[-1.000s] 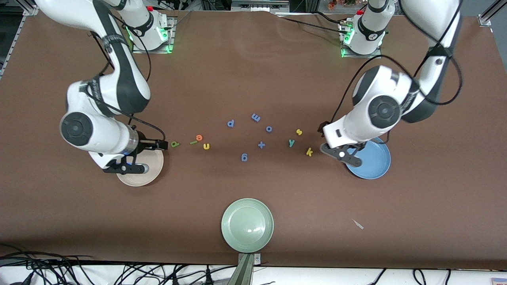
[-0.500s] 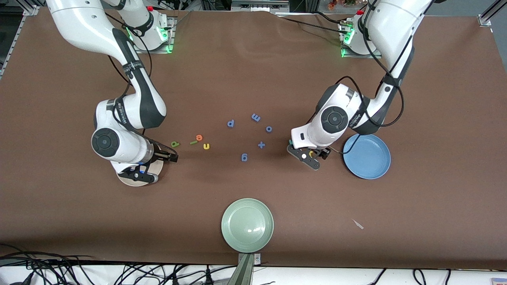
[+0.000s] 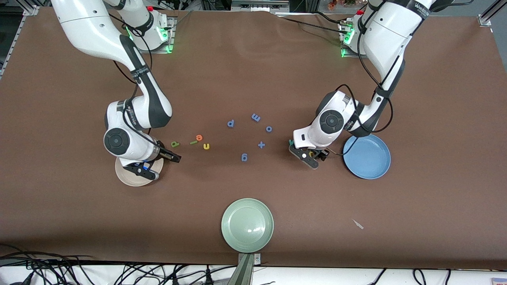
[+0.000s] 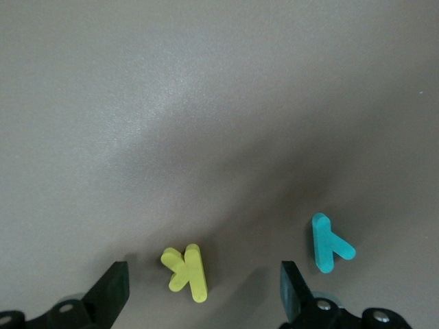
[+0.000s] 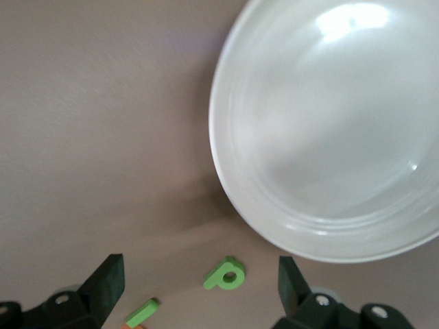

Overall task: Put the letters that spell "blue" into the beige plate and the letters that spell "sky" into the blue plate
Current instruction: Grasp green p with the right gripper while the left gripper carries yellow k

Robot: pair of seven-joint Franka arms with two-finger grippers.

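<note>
sage green plate [image 3: 247, 225]: nearest the front camera, bare; not part of the task.
beige plate [image 3: 128, 177]: toward the right arm's end, no letters in it, partly covered by the right wrist.
right gripper [image 5: 199, 291]: fingers spread, nothing held, low over the table beside the beige plate with the green b [image 5: 225, 273] between them; the light green l [image 5: 143, 312] lies just beside.
yellow u [image 3: 206, 146], orange e [image 3: 199, 137]: on the table past the l, well apart from the plate.
blue plate [image 3: 370, 158]: toward the left arm's end, bare.
left gripper [image 4: 204, 295]: fingers spread, empty, straddling the yellow k [image 4: 186, 271]; teal y [image 4: 329, 244] just beside. The s is hidden.
handling: foam letters look light, soft and thin; judged best pinched across a straight stem, low to the table, gently so they neither flip nor squash.
blue letters [image 3: 244, 157]: mid-table, to be left.
</note>
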